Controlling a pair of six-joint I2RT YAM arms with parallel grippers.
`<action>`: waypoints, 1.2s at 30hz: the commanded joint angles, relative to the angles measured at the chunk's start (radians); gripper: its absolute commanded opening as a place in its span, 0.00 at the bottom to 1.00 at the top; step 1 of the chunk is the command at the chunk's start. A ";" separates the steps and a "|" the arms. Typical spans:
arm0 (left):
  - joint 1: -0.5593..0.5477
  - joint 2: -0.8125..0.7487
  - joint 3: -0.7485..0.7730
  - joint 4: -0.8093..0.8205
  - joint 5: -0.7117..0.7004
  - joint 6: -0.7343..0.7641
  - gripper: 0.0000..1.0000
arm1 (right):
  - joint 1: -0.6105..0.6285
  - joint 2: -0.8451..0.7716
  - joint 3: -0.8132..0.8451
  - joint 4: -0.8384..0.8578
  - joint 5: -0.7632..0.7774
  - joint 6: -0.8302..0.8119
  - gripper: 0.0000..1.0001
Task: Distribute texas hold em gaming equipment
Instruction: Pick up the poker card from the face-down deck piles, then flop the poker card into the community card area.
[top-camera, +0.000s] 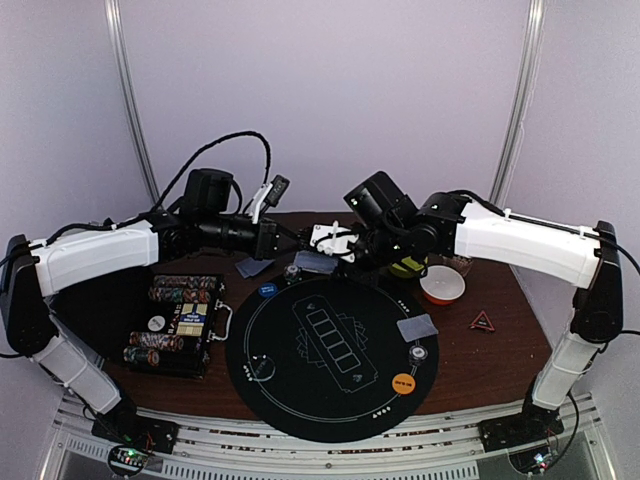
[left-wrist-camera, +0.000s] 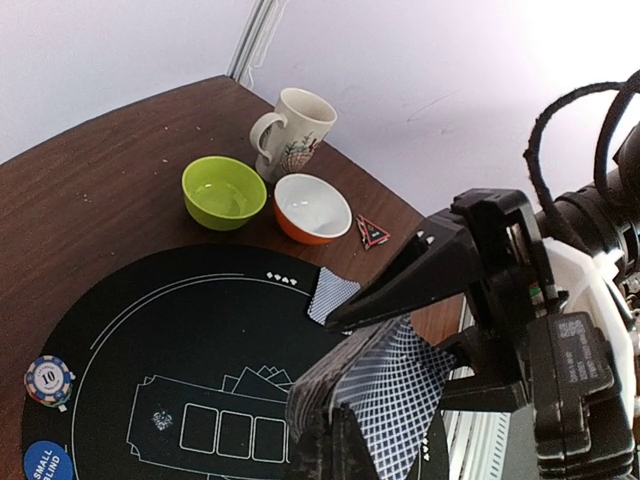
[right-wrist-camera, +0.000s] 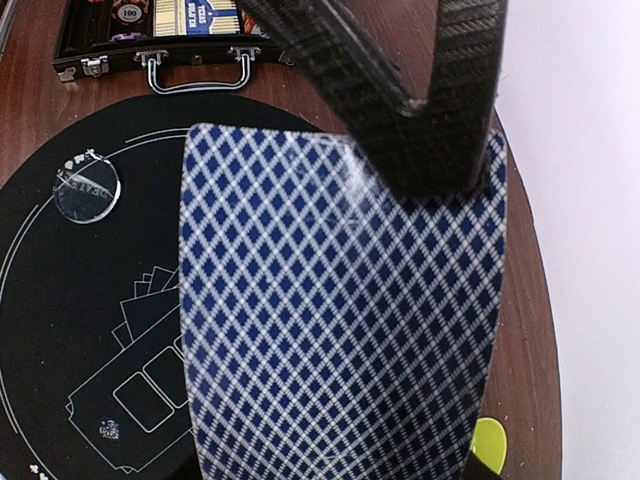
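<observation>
My right gripper holds a deck of grey-blue-backed cards (left-wrist-camera: 318, 382), clamped between its jaws (left-wrist-camera: 335, 405). My left gripper meets it over the mat's far edge, shut on the deck's top card (right-wrist-camera: 340, 330), which is bowed and partly peeled off (left-wrist-camera: 412, 392). One left finger presses on the card's back; the other is hidden behind it. Single cards lie face down at the far left (top-camera: 252, 267) and on the mat's right (top-camera: 417, 327). On the mat are a blue disc (top-camera: 268, 290), a clear disc (top-camera: 418, 352) and an orange disc (top-camera: 403, 382). A red triangle (top-camera: 482, 321) lies on the wood.
The round black mat (top-camera: 300, 400) fills the table's middle. An open chip case (top-camera: 180, 322) sits at the left. A green bowl (top-camera: 408, 265), a white-orange bowl (top-camera: 442, 287) and a patterned mug (left-wrist-camera: 292, 132) stand at the far right. A poker chip (left-wrist-camera: 49, 380) lies near the blue disc.
</observation>
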 joint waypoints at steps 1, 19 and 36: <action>0.010 -0.027 -0.013 0.035 0.044 0.006 0.00 | -0.008 -0.023 -0.006 0.020 0.016 0.006 0.50; 0.149 -0.119 -0.110 0.225 0.157 -0.152 0.00 | -0.091 -0.094 -0.099 0.041 -0.022 0.045 0.49; 0.168 -0.150 -0.096 -0.043 -0.392 0.384 0.00 | -0.111 -0.184 -0.131 -0.001 -0.014 0.070 0.50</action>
